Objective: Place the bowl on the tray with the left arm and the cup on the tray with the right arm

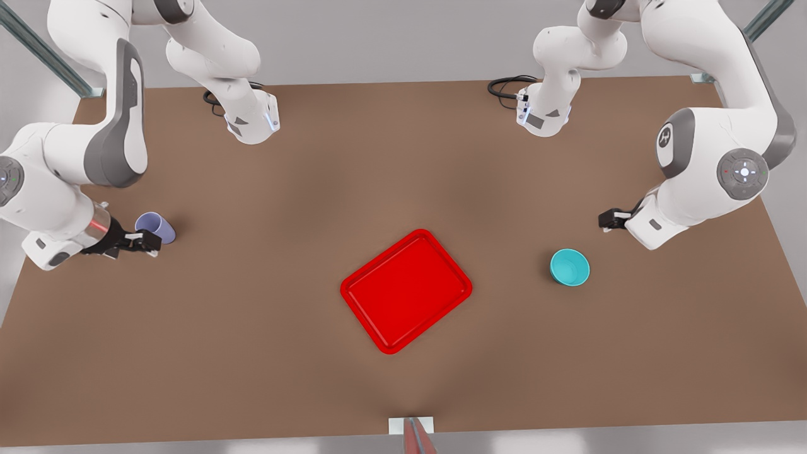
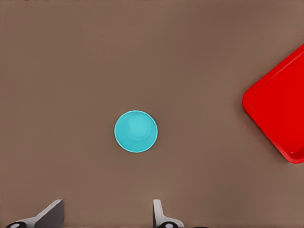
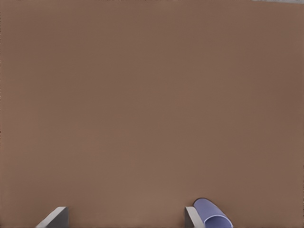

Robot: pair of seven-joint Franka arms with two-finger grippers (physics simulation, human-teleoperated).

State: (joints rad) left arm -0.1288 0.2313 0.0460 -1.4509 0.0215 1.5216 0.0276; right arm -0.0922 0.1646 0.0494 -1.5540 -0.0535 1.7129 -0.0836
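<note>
left gripper (image 1: 606,220) above bowl (image 1: 570,267), jaws wide | right gripper (image 1: 140,243) beside cup (image 1: 156,226), jaws wide

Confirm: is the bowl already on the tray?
No, in the front view the bowl sits on the table, well apart from the red tray.

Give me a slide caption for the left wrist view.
Left gripper, fingers open, above the turquoise bowl; red tray nearby.

The tray (image 1: 406,290) lies mid-table (image 1: 302,170); the bowl (image 1: 570,267) sits toward the front view's right, the cup (image 1: 156,226) far toward its left.
</note>
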